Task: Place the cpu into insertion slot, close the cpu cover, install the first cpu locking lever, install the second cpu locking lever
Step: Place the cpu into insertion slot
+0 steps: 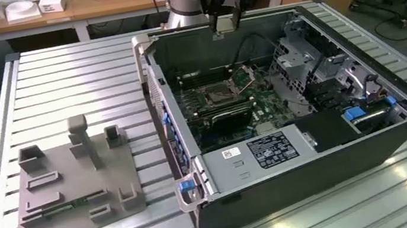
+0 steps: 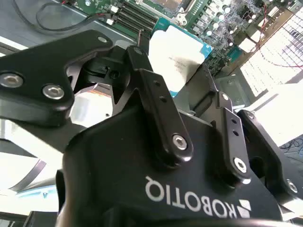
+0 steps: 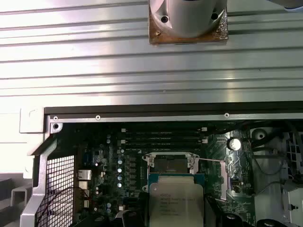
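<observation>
1. Found the gripper hanging above the far wall of the open computer case, with its black fingers pressed onto two opposite edges of the cpu and pinching it between them.
2. Saw the cpu held in the air, well apart from the board, silver top showing in both wrist views and a green rim along its edge.
3. Noted the case lying on its side on the slatted metal table, open face up.
4. Inside the case, found the green motherboard flat on the bottom, with the insertion slot near its middle, dark square inside a silver rim.
5. Made out the cpu cover as a thin silver plate at the slot's edge, seemingly tipped up; could not tell its angle.
6. Beside the slot, saw long black memory slots.
7. At the near end of the case, found a white-labelled grey box; toward the exterior view's right, a metal drive cage.
8. On the table, toward the exterior view's left, found a grey fixture tray with several recesses and a green strip lying in one.
</observation>
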You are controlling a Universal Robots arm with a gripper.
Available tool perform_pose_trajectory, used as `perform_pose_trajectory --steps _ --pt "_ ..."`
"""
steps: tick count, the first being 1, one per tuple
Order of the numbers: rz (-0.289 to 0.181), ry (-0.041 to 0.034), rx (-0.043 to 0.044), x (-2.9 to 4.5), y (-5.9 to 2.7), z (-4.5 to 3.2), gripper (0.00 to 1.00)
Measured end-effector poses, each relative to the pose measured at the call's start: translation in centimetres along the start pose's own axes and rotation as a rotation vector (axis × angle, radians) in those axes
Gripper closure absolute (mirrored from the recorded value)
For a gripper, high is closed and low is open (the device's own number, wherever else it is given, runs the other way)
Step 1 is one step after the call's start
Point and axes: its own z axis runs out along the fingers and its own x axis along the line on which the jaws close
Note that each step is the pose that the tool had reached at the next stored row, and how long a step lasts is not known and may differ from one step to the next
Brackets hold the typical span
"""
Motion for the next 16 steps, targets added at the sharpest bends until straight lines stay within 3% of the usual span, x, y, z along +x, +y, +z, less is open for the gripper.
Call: perform_pose_trajectory --steps 16 --pt "0.008 -0.0007 -0.0001 0.00 0.00 0.01 0.46"
